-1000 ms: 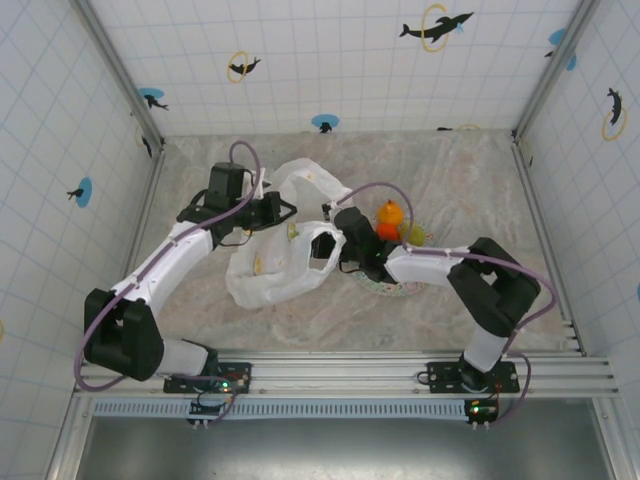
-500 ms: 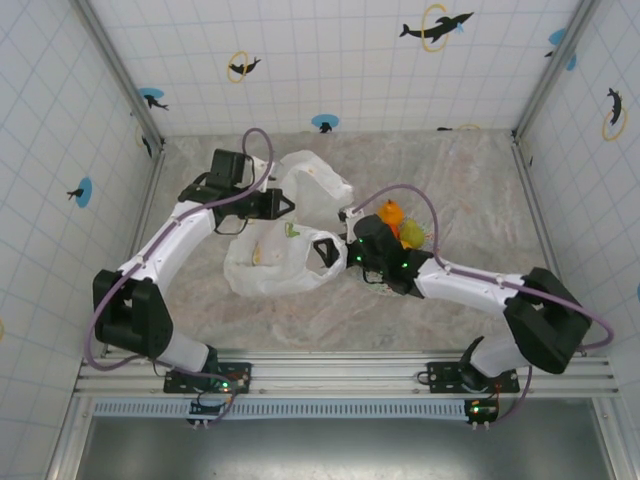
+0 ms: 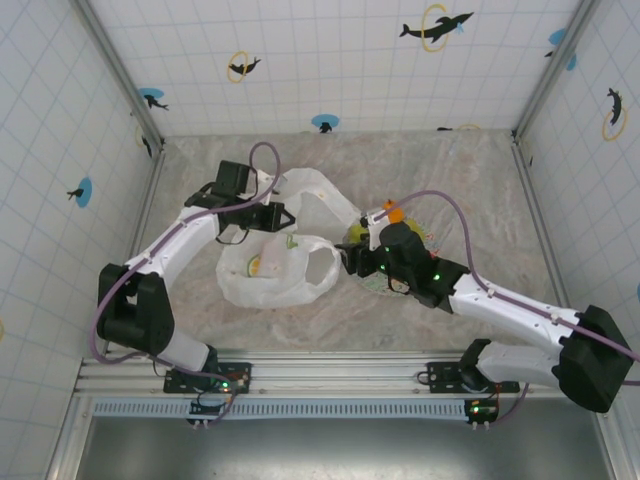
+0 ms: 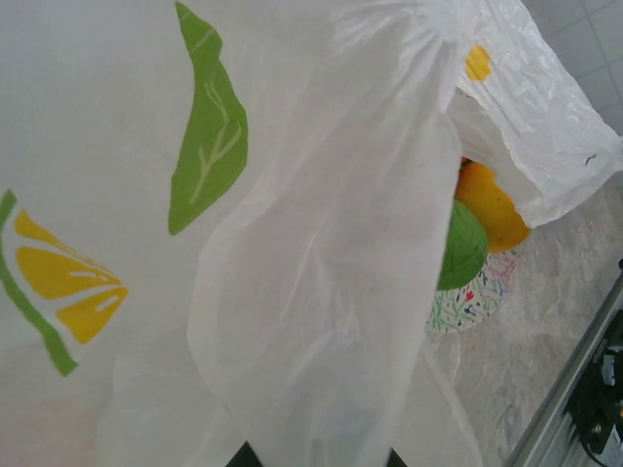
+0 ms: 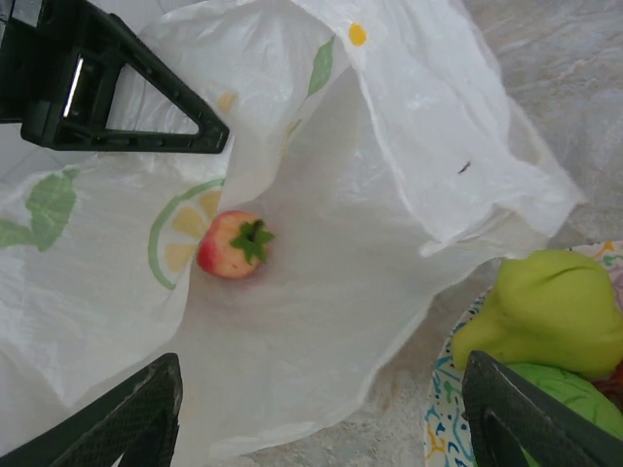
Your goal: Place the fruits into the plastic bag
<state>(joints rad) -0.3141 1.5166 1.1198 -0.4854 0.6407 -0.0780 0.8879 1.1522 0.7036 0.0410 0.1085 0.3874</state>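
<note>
The plastic bag (image 3: 275,275) lies open at mid-table, white with lemon prints. My left gripper (image 3: 279,215) is shut on the bag's upper edge and holds it up; in the left wrist view the film (image 4: 292,243) drapes over my fingers. A red strawberry (image 5: 234,245) rests inside the bag, and it shows through the film from above (image 3: 291,241). My right gripper (image 5: 321,389) stands open and empty at the bag's mouth (image 3: 350,262). A yellow-green pear (image 5: 550,311), a green apple (image 4: 462,248) and an orange (image 3: 393,212) sit on the plate.
The speckled plate (image 5: 443,409) lies just right of the bag, partly under my right arm (image 3: 470,295). Tiled walls close the table on three sides. A metal rail (image 3: 340,375) runs along the near edge.
My right gripper has drawn back from the bag's mouth toward the plate as its arm stretched out to the right. The left gripper shifted slightly with the bag edge.
</note>
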